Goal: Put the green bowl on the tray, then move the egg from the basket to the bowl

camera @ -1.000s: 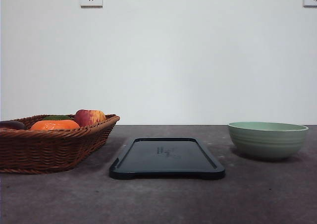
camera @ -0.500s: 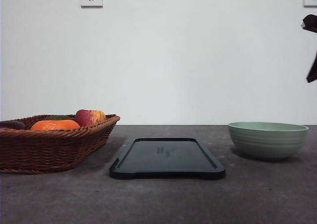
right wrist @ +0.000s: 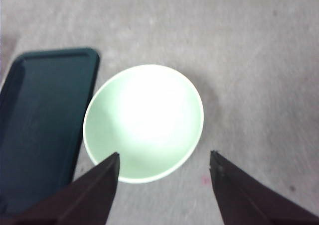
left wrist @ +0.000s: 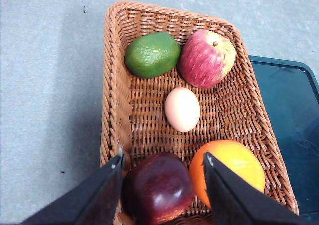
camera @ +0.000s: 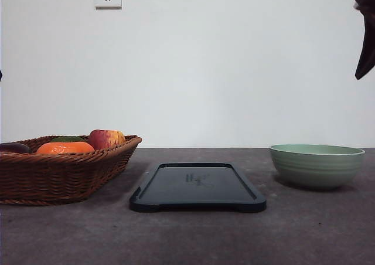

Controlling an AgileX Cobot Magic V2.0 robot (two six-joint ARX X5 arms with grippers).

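In the front view we see the green bowl [camera: 316, 165] standing on the grey table [camera: 193, 235], to the right of the tray [camera: 198, 187] and apart from it. The tray lies flat in the middle, and the basket [camera: 58, 171] stands to its left, also apart. High at the right edge of this view a dark part of the right arm [camera: 365, 36] hangs well above the bowl.

In the right wrist view the right gripper [right wrist: 164, 160] is spread wide and holds nothing. We look down between its 2 fingers [right wrist: 94, 195] onto the bowl [right wrist: 143, 123], which has nothing inside. The tray [right wrist: 42, 120] lies just beside the bowl, not touching it as far as we can tell.

In the left wrist view the left gripper [left wrist: 163, 160] is also released, above the near end of the basket [left wrist: 115, 120]. The egg [left wrist: 182, 109] lies in the middle of the basket floor. Around it we count 4 fruits: a green fruit [left wrist: 152, 54], a red-yellow apple [left wrist: 207, 58], a dark red apple [left wrist: 157, 189] and an orange [left wrist: 232, 168]. The egg touches none of them. A corner of the tray [left wrist: 294, 135] is beside the basket.
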